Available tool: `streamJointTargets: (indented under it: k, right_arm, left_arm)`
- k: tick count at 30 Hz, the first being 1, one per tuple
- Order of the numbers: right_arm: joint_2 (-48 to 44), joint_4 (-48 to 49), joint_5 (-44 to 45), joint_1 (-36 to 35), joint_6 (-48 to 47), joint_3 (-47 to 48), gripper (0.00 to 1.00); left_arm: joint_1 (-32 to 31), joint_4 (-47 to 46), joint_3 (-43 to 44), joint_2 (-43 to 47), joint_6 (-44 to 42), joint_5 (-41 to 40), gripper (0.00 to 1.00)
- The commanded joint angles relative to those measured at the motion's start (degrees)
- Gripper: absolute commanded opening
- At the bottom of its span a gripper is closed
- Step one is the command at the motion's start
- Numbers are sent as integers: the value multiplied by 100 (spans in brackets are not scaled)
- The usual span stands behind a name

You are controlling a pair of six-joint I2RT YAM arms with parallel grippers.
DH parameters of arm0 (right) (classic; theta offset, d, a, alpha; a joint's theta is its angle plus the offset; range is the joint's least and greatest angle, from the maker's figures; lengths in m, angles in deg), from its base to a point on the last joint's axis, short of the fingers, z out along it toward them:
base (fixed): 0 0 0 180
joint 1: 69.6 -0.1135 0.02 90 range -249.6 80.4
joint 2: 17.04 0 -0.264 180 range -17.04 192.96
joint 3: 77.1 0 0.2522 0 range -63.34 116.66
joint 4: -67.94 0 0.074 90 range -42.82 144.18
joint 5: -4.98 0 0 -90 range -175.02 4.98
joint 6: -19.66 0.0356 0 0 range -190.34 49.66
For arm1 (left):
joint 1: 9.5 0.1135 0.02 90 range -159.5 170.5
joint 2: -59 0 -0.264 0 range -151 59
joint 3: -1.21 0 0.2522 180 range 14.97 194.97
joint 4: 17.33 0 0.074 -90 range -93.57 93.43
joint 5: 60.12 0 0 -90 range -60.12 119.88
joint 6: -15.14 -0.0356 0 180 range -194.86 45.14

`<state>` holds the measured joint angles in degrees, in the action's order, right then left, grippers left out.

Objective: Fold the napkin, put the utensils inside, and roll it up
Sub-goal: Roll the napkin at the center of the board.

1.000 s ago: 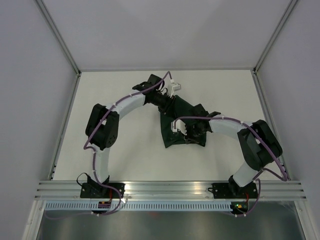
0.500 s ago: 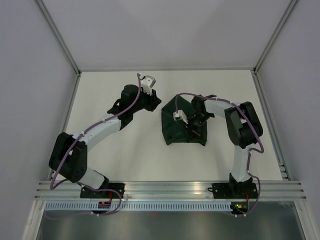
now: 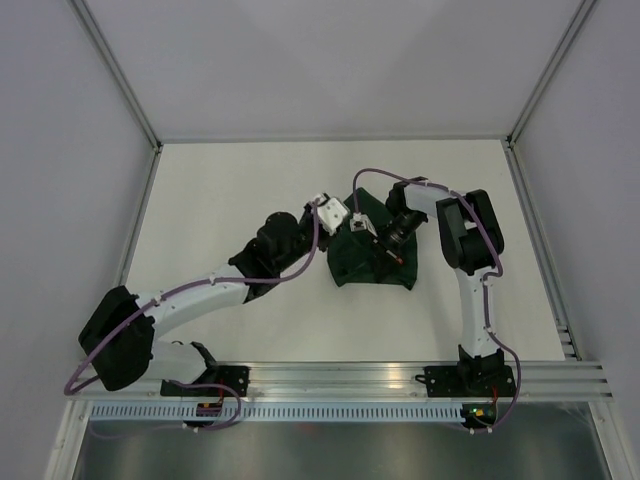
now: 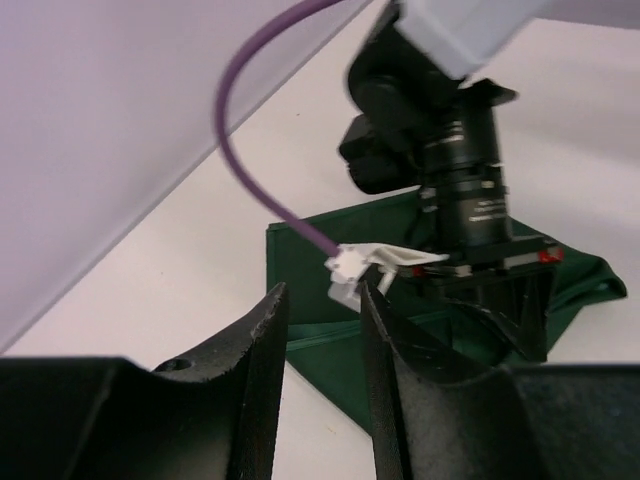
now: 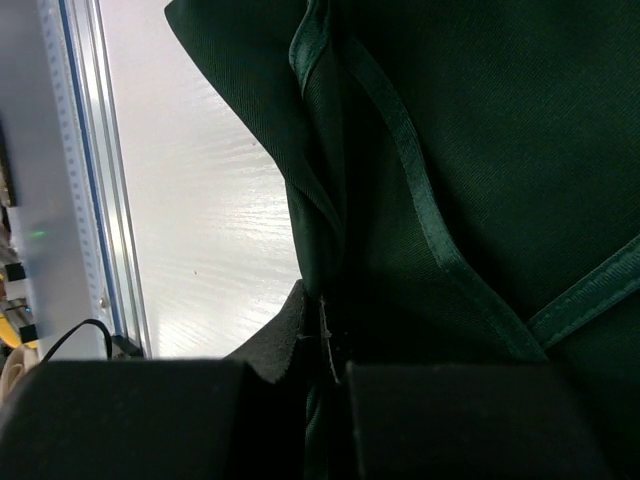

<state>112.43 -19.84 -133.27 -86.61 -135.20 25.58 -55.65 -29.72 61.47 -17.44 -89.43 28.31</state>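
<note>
- I see the napkin (image 3: 362, 268) lying on the white table (image 3: 230, 190), right of centre and about midway between the near and far edges; it is dark green and bunched into a rough wedge, with layers folded over one another rather than spread flat
- through the right wrist camera its hemmed edges run as raised bands across the cloth; one fold drops toward the table on the left of that view
- my right gripper (image 5: 325, 340) is clamped on the napkin; a thin ridge of green cloth sits pinched between its closed fingers; seen from the left wrist camera, it points at a slant into the fabric
- my left gripper (image 4: 322, 300) has its jaws apart with nothing between them; through the gap I see bare table and part of the green cloth; it hovers well above the napkin's left side, not touching it
- from overhead, the left wrist is at the napkin's left edge and the right wrist is over its right part; the left arm reaches in from the left, the right arm arches over from the right
- a purple cable (image 4: 250, 150) curves across the left wrist view down to a white connector beside the right wrist
- an aluminium rail (image 5: 85, 150) runs along the table's near edge
</note>
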Motion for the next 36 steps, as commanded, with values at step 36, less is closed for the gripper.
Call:
streamJointTargets:
  k: [36]
  right_arm:
    - [878, -939, -422, 172, -317, 1057, 1]
  left_arm:
    - [-1801, -1243, -291, -3016, -3553, -573, 58]
